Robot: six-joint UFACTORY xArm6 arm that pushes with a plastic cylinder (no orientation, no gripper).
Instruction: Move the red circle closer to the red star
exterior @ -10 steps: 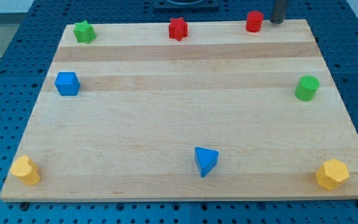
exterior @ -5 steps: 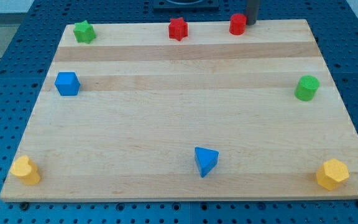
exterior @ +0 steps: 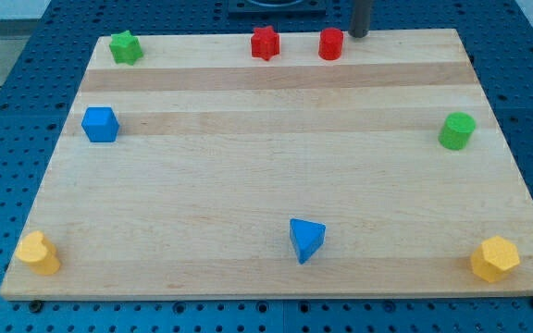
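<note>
The red circle point(exterior: 330, 43) stands near the top edge of the wooden board point(exterior: 276, 166), a little right of centre. The red star point(exterior: 265, 43) sits to its left on the same line, with a gap of about one block's width between them. My tip point(exterior: 359, 34) is just right of the red circle and slightly above it in the view, close to it; I cannot tell if it touches.
A green star point(exterior: 126, 46) is at the top left, a blue cube point(exterior: 100, 124) at the left, a green cylinder point(exterior: 456, 130) at the right, a blue triangle point(exterior: 306, 240) at bottom centre, and yellow blocks are in the bottom corners point(exterior: 38, 252) point(exterior: 495, 258).
My tip has moved left along the top edge, and the red circle has slid left with it toward the red star. The other blocks have not moved.
</note>
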